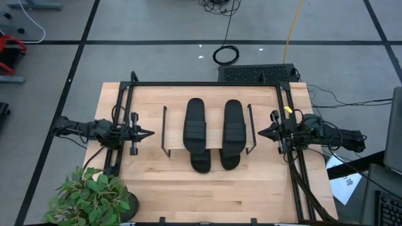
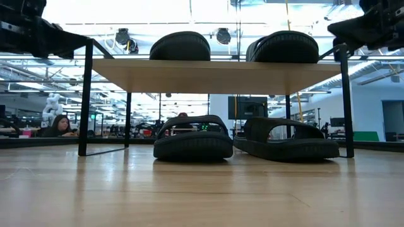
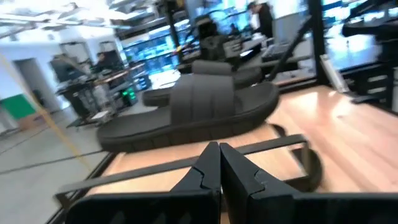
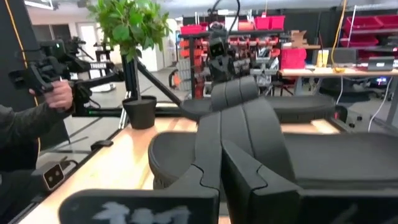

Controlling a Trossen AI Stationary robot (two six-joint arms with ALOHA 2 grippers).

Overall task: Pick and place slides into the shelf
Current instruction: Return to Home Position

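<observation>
Light wood plank top, black wire sides: that's the shelf [image 1: 174, 129], sitting in the middle of the table [image 1: 207, 194] in the high view. The left top slide [image 1: 195, 122] and right top slide [image 1: 234, 122] lie side by side on it. The left bottom slide [image 1: 201, 164] and right bottom slide [image 1: 229, 161] poke out from under its near edge. My left gripper [image 1: 149, 133] hangs just off the shelf's left side and my right gripper [image 1: 260, 132] just off its right, both holding nothing, fingers pressed together. There's a potted plant [image 1: 94, 198] at the near left corner.

Low view: two slides up on the plank, two flat on the table underneath, close beside each other.

Left wrist view: my fingers meet in a point, with a slide on the plank ahead.

Right wrist view: same deal, fingers together, a top slide right ahead, and a person's hand [image 4: 59, 93] off beyond the table.
</observation>
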